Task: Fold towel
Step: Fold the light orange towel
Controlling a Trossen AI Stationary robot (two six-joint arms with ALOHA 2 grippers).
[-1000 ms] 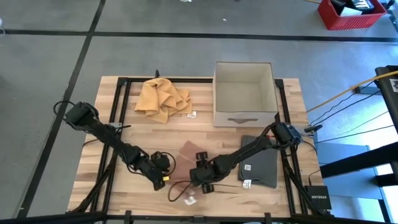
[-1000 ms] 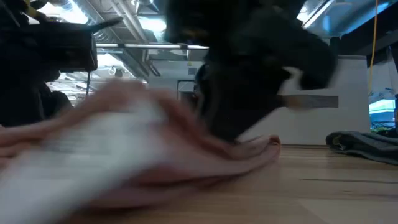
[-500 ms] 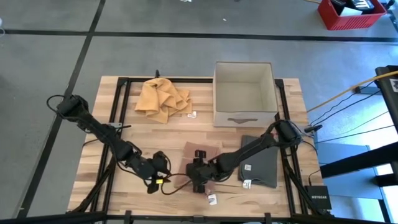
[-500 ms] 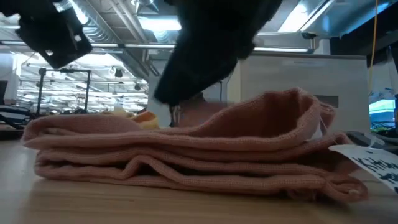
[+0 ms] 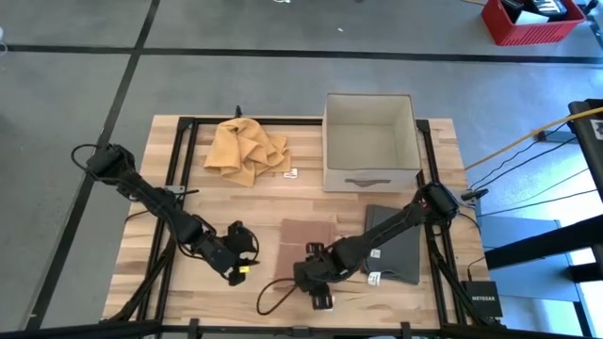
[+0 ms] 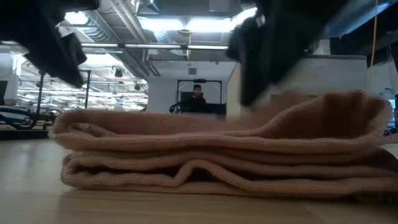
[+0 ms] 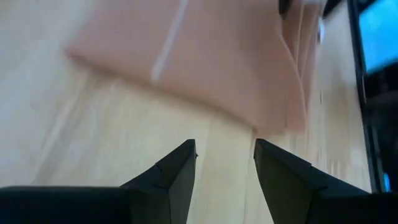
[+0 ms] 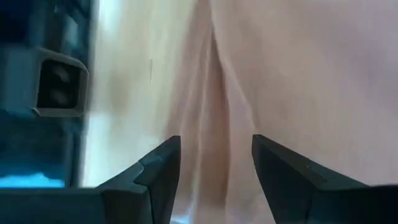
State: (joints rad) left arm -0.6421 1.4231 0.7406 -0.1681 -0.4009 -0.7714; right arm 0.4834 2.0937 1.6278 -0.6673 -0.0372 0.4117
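Both arms let go since a sec ago, pink towel (image 5: 306, 237) now lies folded flat at table centre. L gripper (image 5: 247, 255) at its 9 o'clock, jaws apart, empty; R gripper (image 5: 318, 292) at 6, open, empty. Back off straight, don't snag edges.

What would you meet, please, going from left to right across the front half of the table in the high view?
Left tool → folded pink towel → right tool, at that towel's front right corner → folded dark grey towel.
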